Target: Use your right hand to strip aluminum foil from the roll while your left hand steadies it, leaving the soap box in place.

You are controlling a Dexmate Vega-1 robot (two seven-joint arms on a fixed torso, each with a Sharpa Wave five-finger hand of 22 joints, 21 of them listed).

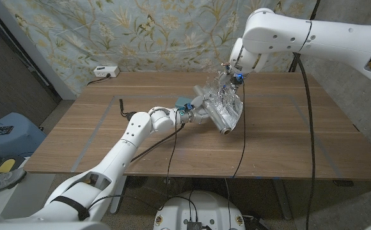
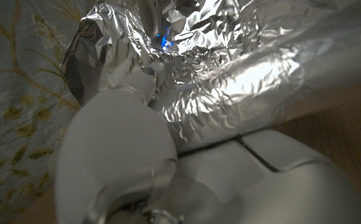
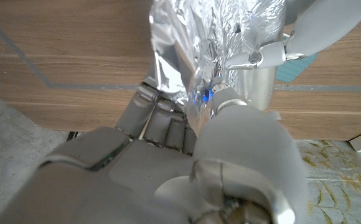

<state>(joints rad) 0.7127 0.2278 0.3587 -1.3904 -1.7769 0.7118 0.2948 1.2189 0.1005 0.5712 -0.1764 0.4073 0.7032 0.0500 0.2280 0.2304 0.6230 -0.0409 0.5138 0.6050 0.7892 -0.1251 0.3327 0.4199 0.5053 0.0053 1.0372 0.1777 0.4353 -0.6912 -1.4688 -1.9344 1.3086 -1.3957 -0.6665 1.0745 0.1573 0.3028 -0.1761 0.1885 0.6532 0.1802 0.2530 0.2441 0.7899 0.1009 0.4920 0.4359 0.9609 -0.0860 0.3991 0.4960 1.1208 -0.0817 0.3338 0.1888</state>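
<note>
The foil roll point(image 1: 219, 119) is held slanted above the wooden table point(image 1: 281, 137) near its middle. My left hand point(image 1: 195, 110) grips the roll's left end; in the left wrist view the fingers point(image 2: 115, 134) wrap the shiny roll point(image 2: 243, 93). A crumpled sheet of foil point(image 1: 225, 97) rises from the roll up to my right hand point(image 1: 231, 75), which pinches its top edge above the table. The right wrist view shows that hand point(image 3: 230, 149) holding the creased foil point(image 3: 187, 50). A teal soap box point(image 1: 183, 102) peeks out just behind my left hand.
A white power strip point(image 1: 105, 71) sits at the table's far left edge. A dark cable point(image 1: 123, 107) lies on the left part of the table. A patterned cloth point(image 1: 141, 32) hangs behind. Bare wood lies right of the roll.
</note>
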